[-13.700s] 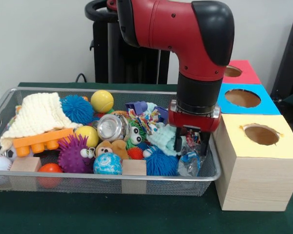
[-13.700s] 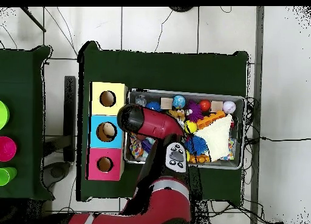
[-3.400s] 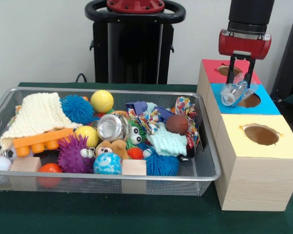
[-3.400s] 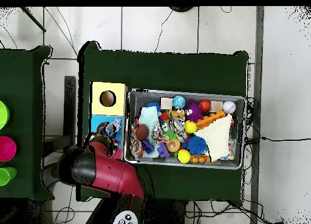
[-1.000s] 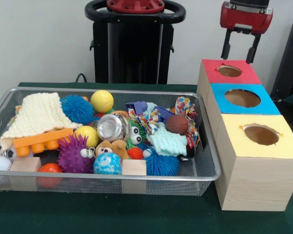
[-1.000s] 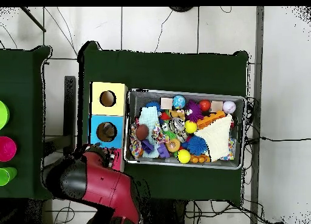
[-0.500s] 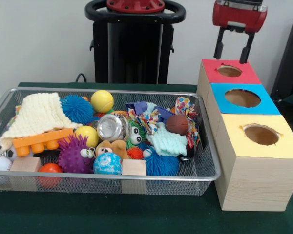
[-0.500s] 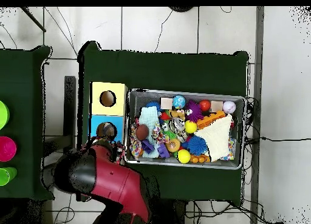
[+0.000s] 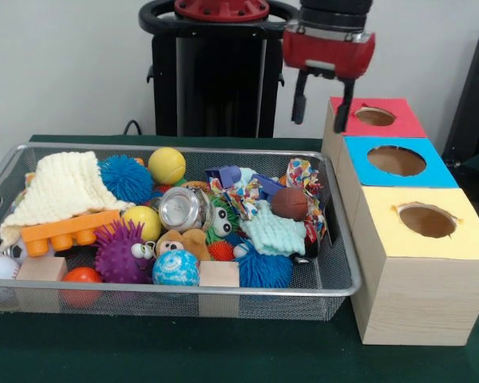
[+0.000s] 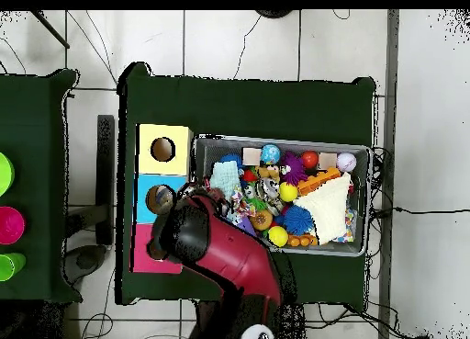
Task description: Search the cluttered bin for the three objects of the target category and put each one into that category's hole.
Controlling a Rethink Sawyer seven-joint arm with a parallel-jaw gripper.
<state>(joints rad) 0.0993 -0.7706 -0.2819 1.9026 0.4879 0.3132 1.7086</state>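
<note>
The gripper [image 9: 322, 114] is seen raised high, above the far right corner of the wire mesh bin [image 9: 335, 279], just beside the red-topped box [image 9: 391, 121]. Its two dark fingers [image 9: 298, 104] are spread apart and nothing is held between them. In the overhead view the red arm [image 10: 220, 253] is laid across the boxes and the bin's near corner, so the gripper itself is hidden there.

Three wooden boxes are lined up beside the bin, each with a round hole in its top: the red-topped one farthest back, the blue-topped box [image 9: 431, 174] in the middle, the yellow-topped box [image 9: 399, 231] nearest the camera.

The bin is packed. A clear jar with a silver lid [image 9: 180, 209] is lying on its side near the middle. A small brown basketball [image 9: 288, 203] is resting on a pale teal cloth [image 9: 273, 231] toward the right. A cream knitted cloth [image 9: 64, 187] is draped at the left over an orange toy brick [image 9: 68, 230]. A yellow ball [image 9: 167, 165] is set at the back, a purple spiky ball [image 9: 120, 254] and two wooden blocks [image 9: 219, 274] along the front.
</note>
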